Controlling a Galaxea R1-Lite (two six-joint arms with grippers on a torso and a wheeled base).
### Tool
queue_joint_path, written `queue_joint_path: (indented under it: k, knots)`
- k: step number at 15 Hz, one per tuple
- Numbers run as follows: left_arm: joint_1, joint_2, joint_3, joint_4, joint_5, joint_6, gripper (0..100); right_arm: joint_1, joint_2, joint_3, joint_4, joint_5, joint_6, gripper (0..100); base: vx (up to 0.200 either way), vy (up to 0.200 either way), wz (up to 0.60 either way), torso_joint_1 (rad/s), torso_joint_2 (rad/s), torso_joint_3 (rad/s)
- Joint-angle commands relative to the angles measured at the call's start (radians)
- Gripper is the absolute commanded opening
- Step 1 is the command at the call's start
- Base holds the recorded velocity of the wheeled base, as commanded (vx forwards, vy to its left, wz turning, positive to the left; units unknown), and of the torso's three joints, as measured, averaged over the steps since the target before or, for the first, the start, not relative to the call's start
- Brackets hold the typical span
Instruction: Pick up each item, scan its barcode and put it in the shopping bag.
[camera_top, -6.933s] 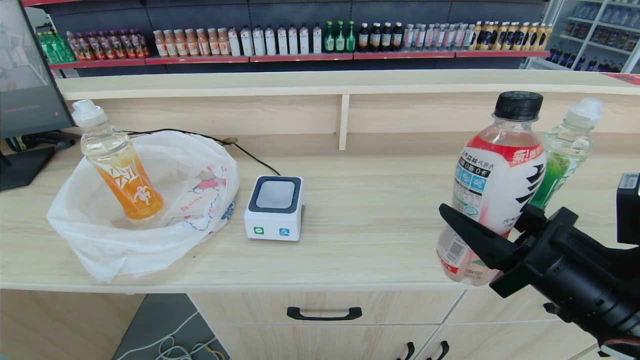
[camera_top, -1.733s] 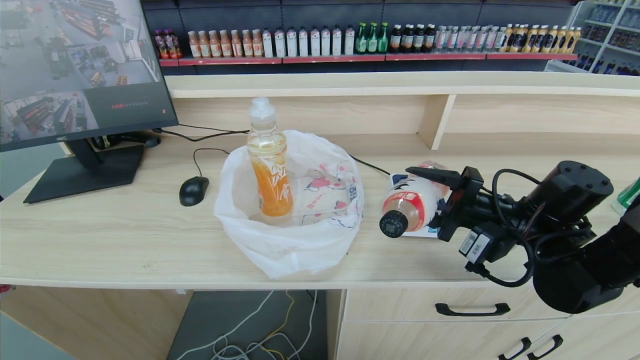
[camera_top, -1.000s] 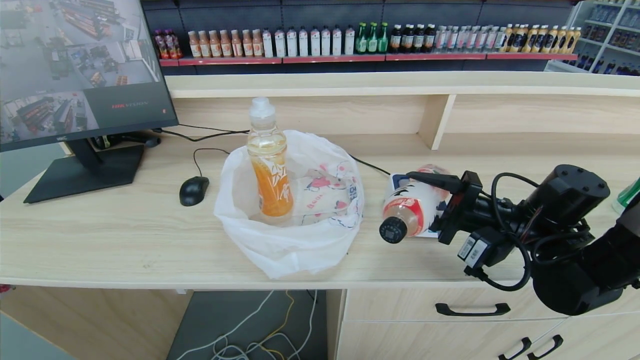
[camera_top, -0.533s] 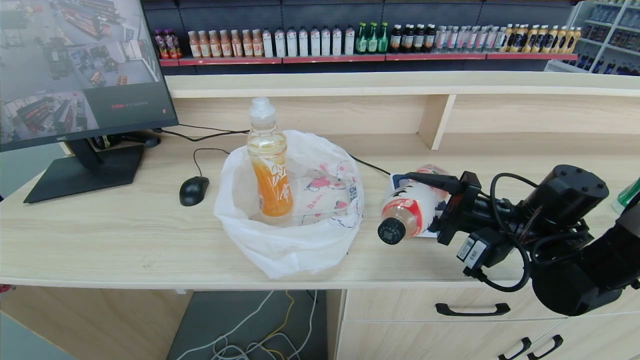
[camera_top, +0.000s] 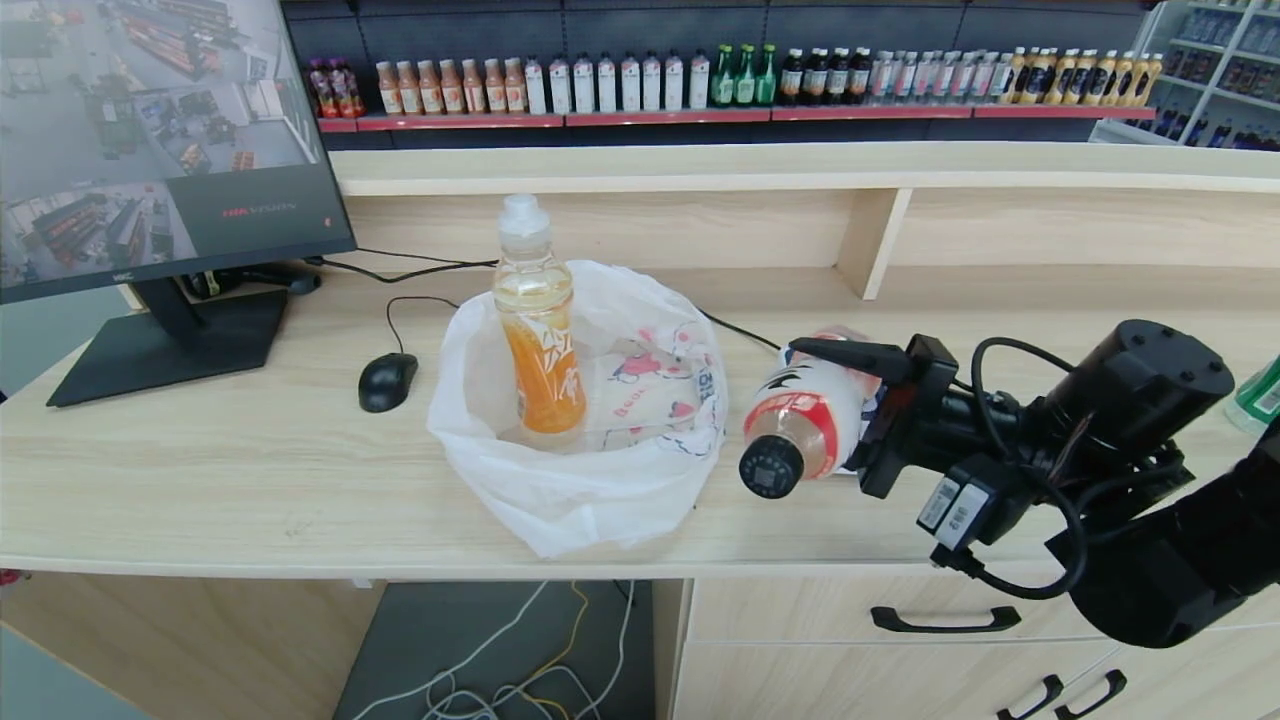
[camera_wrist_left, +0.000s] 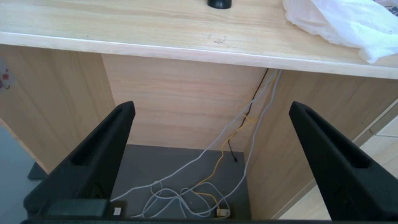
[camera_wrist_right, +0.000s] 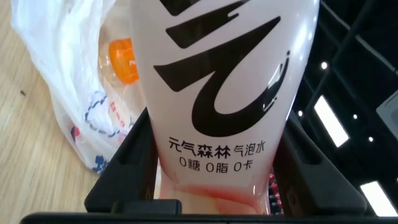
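White-labelled bottle (camera_top: 805, 425), black strokes, red band, now nearer the shopping bag (camera_top: 590, 490); right jaws clamped on it, left jaws apart.

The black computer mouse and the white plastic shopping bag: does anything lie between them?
Nothing: in the head view a bare strip of light wooden counter separates the black computer mouse from the white plastic shopping bag.

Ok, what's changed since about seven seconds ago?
The right gripper has turned the white-labelled bottle from upright to lying sideways, and lately eased it toward the shopping bag. It still grips it. The orange bottle stays upright in the bag.
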Motion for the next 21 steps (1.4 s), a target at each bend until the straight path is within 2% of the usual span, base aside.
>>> queue_joint_path:
  k: [1, 3, 6, 8, 10, 12, 13, 15, 18, 21]
  knots:
    - [0.000, 0.000, 0.001, 0.000, 0.001, 0.001, 100, 0.018, -0.086, 0.002, -0.001, -0.002, 0.049, 0, 0.000, 0.000, 0.00, 0.000, 0.00, 0.000]
    - [0.000, 0.000, 0.000, 0.000, 0.001, -0.001, 100, 0.028, -0.143, 0.010, -0.001, -0.036, 0.136, 0, 0.000, 0.000, 0.00, 0.000, 0.00, 0.000]
    - [0.000, 0.000, 0.001, 0.000, 0.001, -0.001, 100, 0.061, -0.238, 0.064, -0.001, -0.152, 0.277, 0, 0.000, 0.000, 0.00, 0.000, 0.00, 0.000]
    - [0.000, 0.000, 0.001, 0.000, 0.001, -0.001, 100, 0.085, -0.285, 0.067, -0.001, -0.304, 0.400, 0, 0.000, 0.000, 0.00, 0.000, 0.00, 0.000]
    - [0.000, 0.000, 0.001, 0.000, 0.001, -0.001, 100, 0.091, -0.293, 0.071, -0.001, -0.375, 0.480, 0, 0.000, 0.000, 0.00, 0.000, 0.00, 0.000]
    - [0.000, 0.000, 0.000, 0.000, 0.001, -0.001, 100, 0.114, -0.294, 0.084, -0.001, -0.493, 0.589, 0, 0.000, 0.000, 0.00, 0.000, 0.00, 0.000]
    - [0.000, 0.000, 0.000, 0.000, 0.001, -0.001, 100, 0.116, -0.304, 0.114, -0.001, -0.603, 0.715, 0, 0.000, 0.000, 0.00, 0.000, 0.00, 0.000]
    - [0.000, 0.000, 0.001, 0.000, 0.001, -0.001, 100, 0.133, -0.311, 0.166, -0.001, -0.717, 0.854, 0, 0.000, 0.000, 0.00, 0.000, 0.00, 0.000]
    - [0.000, 0.000, 0.000, 0.000, 0.001, 0.001, 100, 0.165, -0.319, 0.211, -0.001, -0.890, 0.983, 0, 0.000, 0.000, 0.00, 0.000, 0.00, 0.000]
    - [0.000, 0.000, 0.000, 0.000, 0.001, -0.001, 100, 0.262, -0.310, 0.217, -0.001, -1.040, 1.050, 0, 0.000, 0.000, 0.00, 0.000, 0.00, 0.000]
